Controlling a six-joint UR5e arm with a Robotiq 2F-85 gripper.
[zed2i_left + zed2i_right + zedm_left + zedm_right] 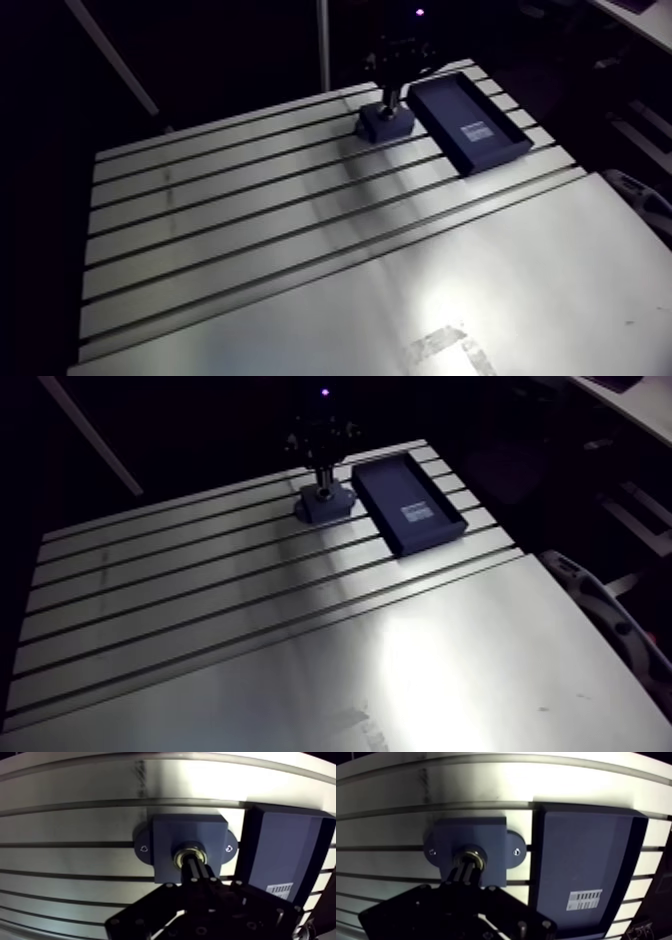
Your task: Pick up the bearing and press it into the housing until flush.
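1. Wrist view first: the bearing [180,856] sits in the bore of the housing [162,839]. Its ring shows around the tip of the gripper [192,863].
2. The fingers [199,872] look pinched together with nothing between them, tips resting on the bearing. So you're pushing it, not holding it, as far as I can tell.
3. I'd call this the press step. Go straight down, slow and centred on the ring, because an off-centre shove would probably cock it in the bore. I can't tell if it's flush, so check the ring against the housing face.
4. The table [250,250] is slick slotted aluminium. I can't see whether the housing's ears are bolted down, so watch for sliding.
5. Elbow room: a dark tray [586,847] lies just beside the housing, and the other sides are bare table.
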